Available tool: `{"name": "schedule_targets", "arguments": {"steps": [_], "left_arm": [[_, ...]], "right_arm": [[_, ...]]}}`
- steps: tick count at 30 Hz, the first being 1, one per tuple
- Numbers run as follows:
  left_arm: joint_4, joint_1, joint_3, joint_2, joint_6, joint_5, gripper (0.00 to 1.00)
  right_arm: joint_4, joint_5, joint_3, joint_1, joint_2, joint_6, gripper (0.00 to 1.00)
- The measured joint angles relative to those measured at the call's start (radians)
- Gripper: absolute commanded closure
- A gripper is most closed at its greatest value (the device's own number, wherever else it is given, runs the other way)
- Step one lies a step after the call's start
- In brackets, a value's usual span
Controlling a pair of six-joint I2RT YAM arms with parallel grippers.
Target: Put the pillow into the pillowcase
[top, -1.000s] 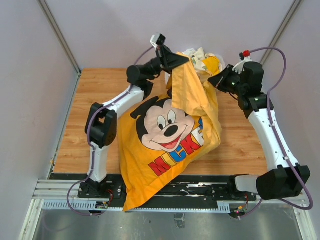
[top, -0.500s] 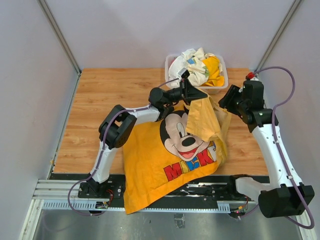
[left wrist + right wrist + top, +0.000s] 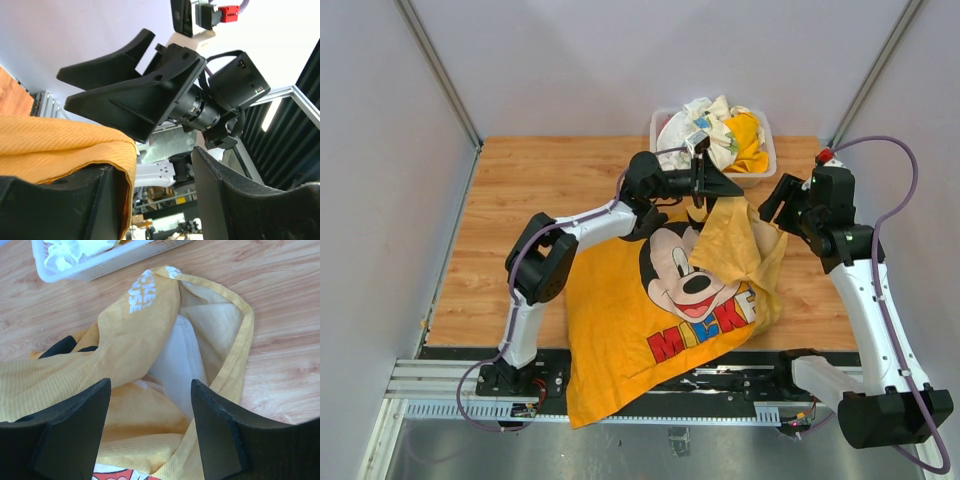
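The orange-yellow Mickey pillowcase (image 3: 620, 320) lies crumpled on the table, its lower end hanging over the near edge. In the right wrist view its mouth (image 3: 235, 325) gapes, and the white pillow (image 3: 175, 357) shows inside it. My right gripper (image 3: 150, 385) is open just above that mouth, holding nothing; from above it (image 3: 772, 205) sits at the case's far right corner. My left gripper (image 3: 718, 185) is open at the case's far edge. A fold of the pillowcase (image 3: 60, 145) lies draped over one of its fingers (image 3: 100, 200), with an empty gap between the jaws.
A white plastic basket (image 3: 763, 172) piled with white and yellow patterned cloths (image 3: 720, 130) stands at the back of the table, just beyond both grippers; its rim (image 3: 100, 265) shows in the right wrist view. Bare wood lies left and right of the case.
Both arms came down from holding the pillowcase up. Both grippers opened and the case dropped onto the table; only a fold stays over a left finger.
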Motion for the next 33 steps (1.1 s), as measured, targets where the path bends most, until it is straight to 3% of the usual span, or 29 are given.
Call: {"name": "schedule_targets", "arguments": {"steps": [3,7,11,19,25,33], "left_arm": [[0.014,-0.002,-0.003,-0.009,-0.014,0.014,0.23],[-0.02,0.012,-0.036,-0.037,0.002,0.039,0.21],[-0.177,0.058,-0.043,-0.104,0.101,0.041,0.19],[-0.407,0.136,0.033,-0.161,0.252,0.04,0.2],[-0.355,0.113,0.199,-0.027,0.195,0.042,0.2],[-0.299,0.084,0.592,0.287,0.055,0.021,0.22]], "right_arm": [[0.0,-0.028,0.0,0.0,0.001,-0.007,0.32],[0.0,-0.054,0.0,0.0,0.001,-0.016,0.32],[0.007,-0.097,0.0,0.0,0.001,-0.026,0.24],[0.019,-0.208,-0.014,0.021,0.0,-0.043,0.21],[0.032,-0.235,-0.062,0.076,-0.03,-0.058,0.2],[0.019,-0.227,-0.123,0.077,-0.118,-0.06,0.19]]}}
